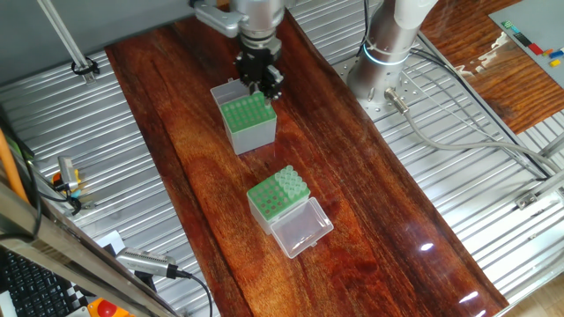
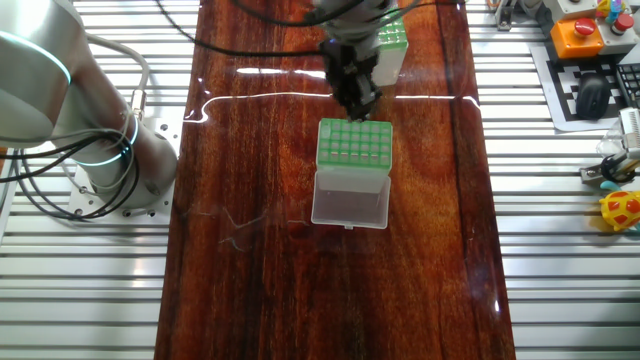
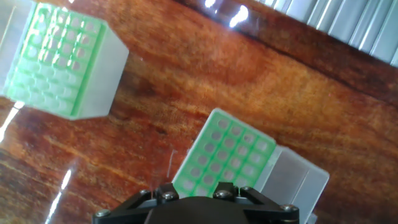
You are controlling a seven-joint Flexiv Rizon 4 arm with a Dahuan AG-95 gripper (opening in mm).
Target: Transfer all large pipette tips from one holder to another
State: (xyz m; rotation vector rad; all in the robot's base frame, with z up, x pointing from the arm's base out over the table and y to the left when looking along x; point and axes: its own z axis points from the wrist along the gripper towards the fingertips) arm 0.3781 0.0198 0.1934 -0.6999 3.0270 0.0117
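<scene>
While the end effector is hovering over the taller holder, I cannot tell its grip; several large pipette tips are already standing in the lidded box, others probably still waiting.

**Bench Surroundings Beyond the Work**

A glossy reddish wooden table lay over ribbed metal decking. Grey cables trailed across the decking. In the other fixed view, an orange box with a red button sat near a yellow toy at the right edge.
</scene>
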